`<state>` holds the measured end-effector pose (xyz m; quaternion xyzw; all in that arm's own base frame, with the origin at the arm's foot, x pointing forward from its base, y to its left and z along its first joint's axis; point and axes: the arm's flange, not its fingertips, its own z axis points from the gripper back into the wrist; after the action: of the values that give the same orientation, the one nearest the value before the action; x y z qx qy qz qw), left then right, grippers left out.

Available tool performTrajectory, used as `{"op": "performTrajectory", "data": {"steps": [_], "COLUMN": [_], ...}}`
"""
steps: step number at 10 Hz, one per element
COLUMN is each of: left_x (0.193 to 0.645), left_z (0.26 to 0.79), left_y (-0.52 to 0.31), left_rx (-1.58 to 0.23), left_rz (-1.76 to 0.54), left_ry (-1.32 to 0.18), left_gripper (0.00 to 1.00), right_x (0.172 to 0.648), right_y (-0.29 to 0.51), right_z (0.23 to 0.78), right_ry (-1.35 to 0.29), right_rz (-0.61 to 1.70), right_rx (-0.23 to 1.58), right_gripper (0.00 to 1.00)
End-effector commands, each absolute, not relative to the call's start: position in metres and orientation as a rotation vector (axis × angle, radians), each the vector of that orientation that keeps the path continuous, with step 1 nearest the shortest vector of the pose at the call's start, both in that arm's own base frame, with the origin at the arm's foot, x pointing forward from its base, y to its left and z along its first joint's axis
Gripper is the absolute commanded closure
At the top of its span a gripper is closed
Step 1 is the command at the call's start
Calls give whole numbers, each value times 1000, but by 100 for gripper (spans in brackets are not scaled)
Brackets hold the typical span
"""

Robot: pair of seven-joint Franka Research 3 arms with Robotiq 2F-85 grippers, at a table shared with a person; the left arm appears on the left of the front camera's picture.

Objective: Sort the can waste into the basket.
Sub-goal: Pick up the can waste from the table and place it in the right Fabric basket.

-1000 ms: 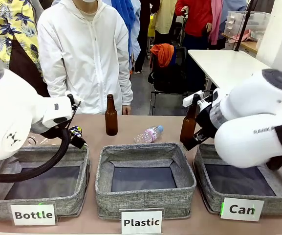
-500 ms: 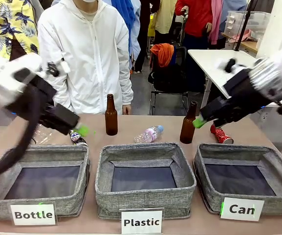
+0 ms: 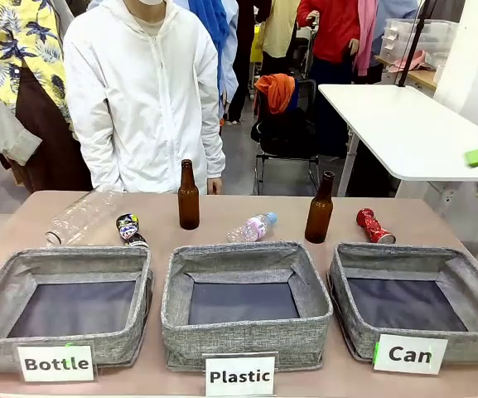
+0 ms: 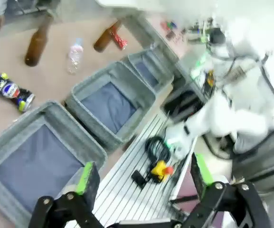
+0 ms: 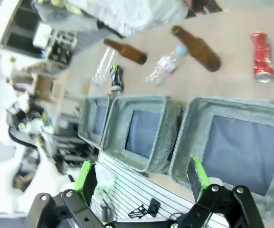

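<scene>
Front across; wrists high over table [image 4: 51, 71]

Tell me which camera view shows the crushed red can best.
The right wrist view: the red can lies full length from above, large and uncovered. The front view shows it smaller and foreshortened behind the Can basket. The left wrist view gives a small blurred red shape.

A crushed red can [image 3: 375, 225] with white print is seen lying on its side toward the right edge of the table [image 3: 437, 217], just beyond the far rim of the basket [image 3: 343, 308]. The black can [image 3: 129, 230], colourfully printed and silver-topped, is seen lying on its side on the table's left half. The grey woven basket, dark-floored and signed "Can", is set upright at the near right corner.
</scene>
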<state>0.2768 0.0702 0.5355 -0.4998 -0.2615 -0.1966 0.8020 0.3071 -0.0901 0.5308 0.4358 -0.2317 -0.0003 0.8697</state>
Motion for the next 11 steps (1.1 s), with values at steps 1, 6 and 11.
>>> {"op": "performTrajectory", "data": {"steps": [1, 6, 11], "left_x": [254, 252, 319], "left_z": [472, 427, 457], "left_y": [83, 77, 162], "left_rx": [-1171, -1365, -1374], "left_rz": [-231, 188, 214], "left_ry": [-662, -768, -740], "left_gripper": [0, 0, 0], "right_x": [277, 237, 257], "right_y": [-123, -188, -237], "right_z": [478, 433, 451], "right_ry": [-549, -599, -571], "right_rz": [-154, -433, -472], "right_rx": [1023, 1109, 1101], "right_gripper": [0, 0, 0]}}
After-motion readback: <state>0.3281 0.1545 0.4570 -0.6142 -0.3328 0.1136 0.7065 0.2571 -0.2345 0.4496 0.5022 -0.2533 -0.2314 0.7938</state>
